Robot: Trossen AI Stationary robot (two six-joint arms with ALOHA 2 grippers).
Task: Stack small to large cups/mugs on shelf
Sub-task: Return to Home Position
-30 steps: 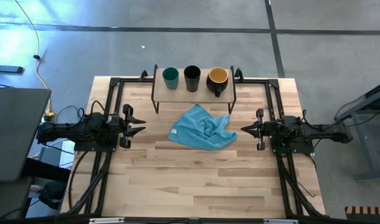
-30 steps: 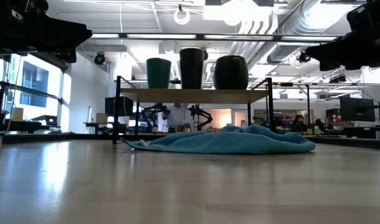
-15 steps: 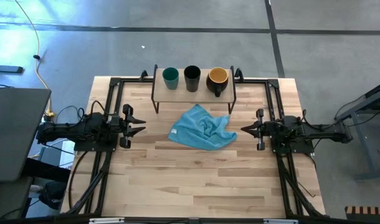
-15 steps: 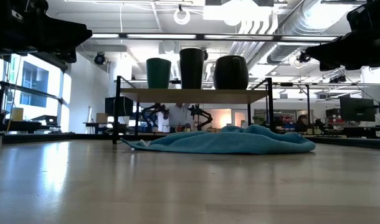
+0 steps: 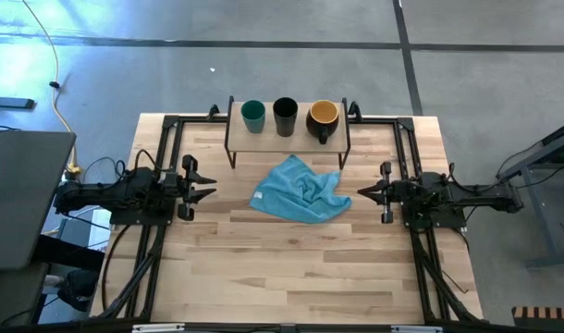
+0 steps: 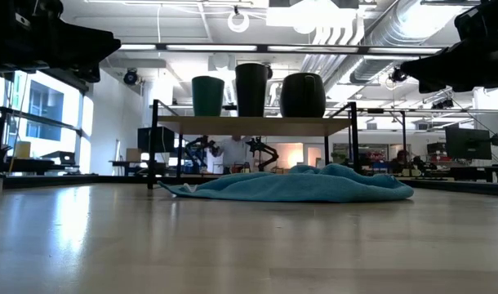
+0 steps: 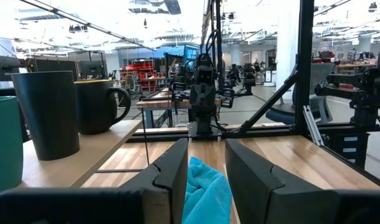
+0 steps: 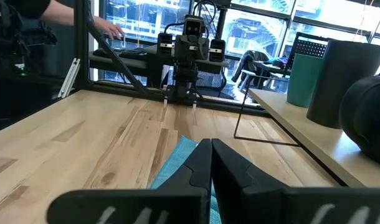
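Top centre, the light-wood, black-legged shelf (image 5: 301,132) carries the small teal cup (image 5: 253,116), black cup (image 5: 285,115) and dark yellow-lined mug (image 5: 323,118). I judge I'm homing: left gripper (image 5: 208,186), mid-left, spread; right gripper (image 5: 361,192), mid-right, pressed together. Next needs only parking both arms.

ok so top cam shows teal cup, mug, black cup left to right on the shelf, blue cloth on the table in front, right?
No, the order is off. The high view shows teal cup, black cup, then the yellow-lined mug at the right end of the shelf. The blue cloth is on the table in front.
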